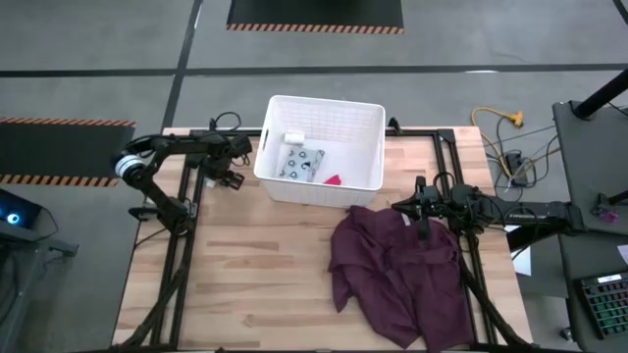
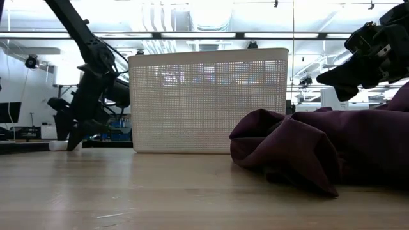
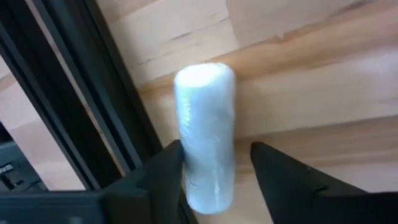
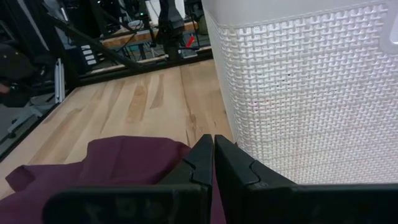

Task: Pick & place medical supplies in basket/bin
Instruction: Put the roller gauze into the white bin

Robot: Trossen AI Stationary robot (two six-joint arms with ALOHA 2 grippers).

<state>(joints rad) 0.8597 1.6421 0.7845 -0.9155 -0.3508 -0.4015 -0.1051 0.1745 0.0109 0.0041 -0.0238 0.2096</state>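
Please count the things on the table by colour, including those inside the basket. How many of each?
White: 3, the basket, a small item inside it, the tube between the left gripper fingers.
Pale teal: 1, the packet.
Pink-red: 1, the piece.
Maroon: 1, the cloth.
Total: 6.

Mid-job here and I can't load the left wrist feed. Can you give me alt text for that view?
A white tube lies on the wooden table between the open jaws of the left gripper, one finger close against its side and the other standing apart from it. A dark frame rail runs along the table edge beside the tube.
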